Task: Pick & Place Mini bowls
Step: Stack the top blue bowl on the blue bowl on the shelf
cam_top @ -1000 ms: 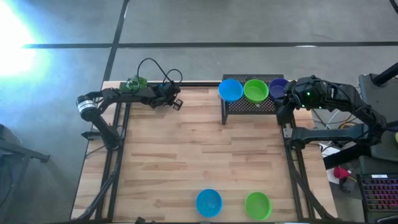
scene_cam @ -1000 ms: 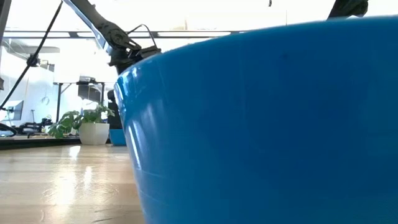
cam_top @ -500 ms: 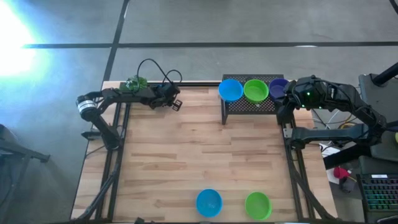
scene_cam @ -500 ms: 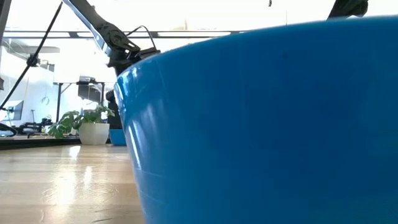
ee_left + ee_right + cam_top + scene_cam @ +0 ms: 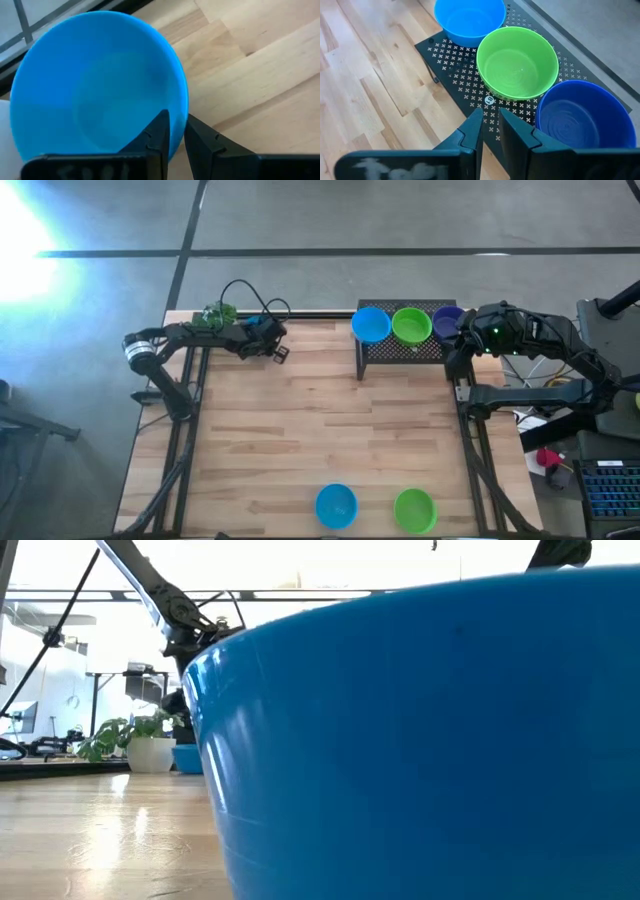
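On the black rack (image 5: 400, 348), three empty mini bowls (image 5: 411, 325).

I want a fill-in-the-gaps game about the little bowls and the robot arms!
1. The left gripper pinches the rim of a ____ bowl.
2. On the black rack, the bowl in the middle is ____.
3. At the near table edge, a blue bowl sits beside a ____ one.
4. The number of bowls on the rack is ____.

Missing words: blue; green; green; three
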You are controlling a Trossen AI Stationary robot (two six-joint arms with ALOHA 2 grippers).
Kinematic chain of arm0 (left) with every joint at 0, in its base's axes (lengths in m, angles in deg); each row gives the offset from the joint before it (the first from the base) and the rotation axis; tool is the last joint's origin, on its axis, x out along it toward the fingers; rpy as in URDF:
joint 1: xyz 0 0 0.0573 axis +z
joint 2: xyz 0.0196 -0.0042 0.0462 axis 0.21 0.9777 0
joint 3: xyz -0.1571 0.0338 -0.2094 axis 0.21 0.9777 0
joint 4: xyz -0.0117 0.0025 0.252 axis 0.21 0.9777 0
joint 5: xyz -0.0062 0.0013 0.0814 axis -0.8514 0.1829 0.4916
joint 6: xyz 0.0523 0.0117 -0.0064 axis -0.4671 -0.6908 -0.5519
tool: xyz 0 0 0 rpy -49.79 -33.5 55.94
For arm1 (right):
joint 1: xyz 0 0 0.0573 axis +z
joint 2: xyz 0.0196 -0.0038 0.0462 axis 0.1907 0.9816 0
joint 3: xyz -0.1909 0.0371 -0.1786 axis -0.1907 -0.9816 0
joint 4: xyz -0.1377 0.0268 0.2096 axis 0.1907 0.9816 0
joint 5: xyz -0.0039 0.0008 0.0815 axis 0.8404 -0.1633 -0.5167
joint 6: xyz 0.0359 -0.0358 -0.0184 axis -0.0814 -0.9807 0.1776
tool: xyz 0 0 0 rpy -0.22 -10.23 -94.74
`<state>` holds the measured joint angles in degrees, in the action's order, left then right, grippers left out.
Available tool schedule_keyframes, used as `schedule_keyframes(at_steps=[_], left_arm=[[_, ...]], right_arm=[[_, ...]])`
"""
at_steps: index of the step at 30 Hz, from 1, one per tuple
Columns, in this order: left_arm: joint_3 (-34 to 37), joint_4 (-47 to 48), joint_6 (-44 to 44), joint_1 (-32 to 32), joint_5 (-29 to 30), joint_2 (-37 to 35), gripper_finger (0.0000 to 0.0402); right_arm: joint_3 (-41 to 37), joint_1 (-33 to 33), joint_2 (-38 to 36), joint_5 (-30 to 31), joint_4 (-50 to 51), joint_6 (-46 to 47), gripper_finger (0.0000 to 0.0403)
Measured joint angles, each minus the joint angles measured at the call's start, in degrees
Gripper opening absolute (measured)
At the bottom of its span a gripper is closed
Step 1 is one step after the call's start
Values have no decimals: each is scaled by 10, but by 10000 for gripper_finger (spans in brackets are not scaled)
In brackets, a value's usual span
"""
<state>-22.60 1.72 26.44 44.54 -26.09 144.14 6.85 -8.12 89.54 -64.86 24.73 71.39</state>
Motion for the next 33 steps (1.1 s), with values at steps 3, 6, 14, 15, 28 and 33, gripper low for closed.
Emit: schedule_keyframes(at_steps=[3, 6, 14, 15, 28, 33], left_arm=[[3, 0, -19, 0, 0, 0, 53], [4, 0, -39, 0, 0, 0, 20], [-21, 2, -73, -6, -25, 0, 2], [-30, 2, -77, -10, -31, 0, 2], [-243, 101, -153, -94, -84, 0, 1], [-353, 161, -187, -115, -85, 19, 0]], right_arm=[[0, 0, 0, 0, -1, 0, 57], [0, 0, 0, 0, -2, 0, 57], [0, 0, 0, 0, -4, 0, 57], [0, 0, 0, 0, -4, 0, 57], [0, 0, 0, 0, -7, 0, 57], [0, 0, 0, 1, -14, 0, 57]])
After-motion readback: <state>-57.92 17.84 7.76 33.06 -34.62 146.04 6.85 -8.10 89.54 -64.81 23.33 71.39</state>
